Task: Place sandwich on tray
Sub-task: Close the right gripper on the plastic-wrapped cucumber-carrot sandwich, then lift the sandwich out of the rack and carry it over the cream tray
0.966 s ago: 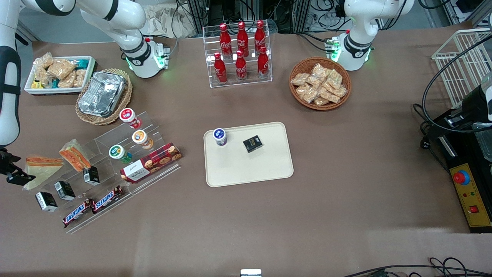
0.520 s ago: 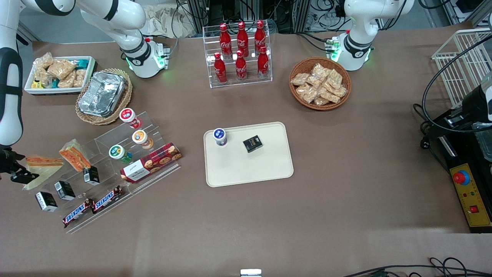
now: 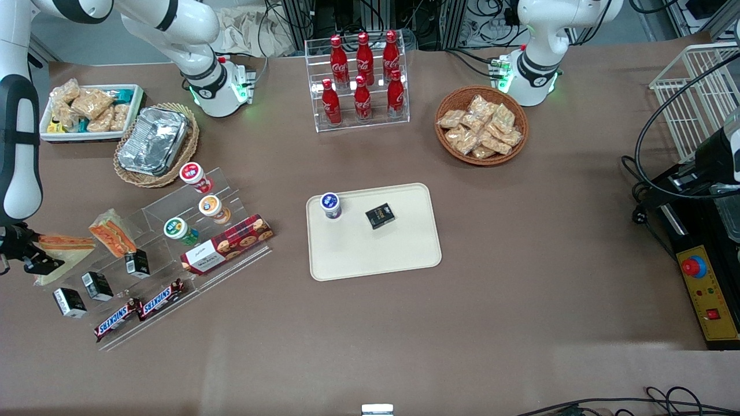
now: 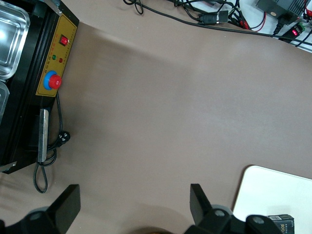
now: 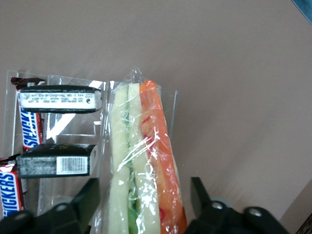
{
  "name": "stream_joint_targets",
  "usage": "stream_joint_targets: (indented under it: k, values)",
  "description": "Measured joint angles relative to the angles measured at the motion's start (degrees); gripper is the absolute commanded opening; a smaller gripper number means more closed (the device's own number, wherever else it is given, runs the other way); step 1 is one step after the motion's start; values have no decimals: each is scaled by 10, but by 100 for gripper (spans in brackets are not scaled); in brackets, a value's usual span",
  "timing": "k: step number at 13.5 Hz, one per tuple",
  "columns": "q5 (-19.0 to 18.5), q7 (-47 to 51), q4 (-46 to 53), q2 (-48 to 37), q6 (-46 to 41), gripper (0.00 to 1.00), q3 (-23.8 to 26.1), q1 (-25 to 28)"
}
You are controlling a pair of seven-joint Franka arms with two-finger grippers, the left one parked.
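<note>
Gripper: your right arm's gripper (image 3: 23, 257) sits at the left edge of the front frame, at the working arm's end of the table. In the wrist view its two fingers (image 5: 87, 202) stand spread, one on each side of the wrapped wedge, with gaps showing, so you have it open and not clamped.

Sandwich: the sandwich (image 3: 60, 254) lies on the clear acrylic display stand (image 3: 156, 248) at the frame's left, pale bread face up, orange filling along its upper edge. From the wrist you see it edge-on (image 5: 144, 165): pale bread, green, then orange under plastic wrap.

Neighbours: a second wrapped wedge (image 3: 113, 234) lies just beside it, toward frame centre. Small black boxes (image 3: 95, 285) and Snickers bars (image 3: 139, 309) lie nearer the front camera.

Tray: your tray (image 3: 376, 254) is at frame centre, well apart from the sandwich. It carries a blue-lidded cup (image 3: 330, 204) and a small black box (image 3: 380, 215).
</note>
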Motion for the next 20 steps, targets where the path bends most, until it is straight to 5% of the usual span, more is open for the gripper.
stream_joint_targets:
  k: [3, 9, 15, 20]
  values:
    - [0, 0, -4, 0, 13, 46, 0, 0]
    - [0, -3, -7, 0, 23, 4, 2, 0]
    - [8, -54, 7, -13, 17, 2, 14, 2]
    - [11, -115, 70, -39, -99, 0, 63, 12]
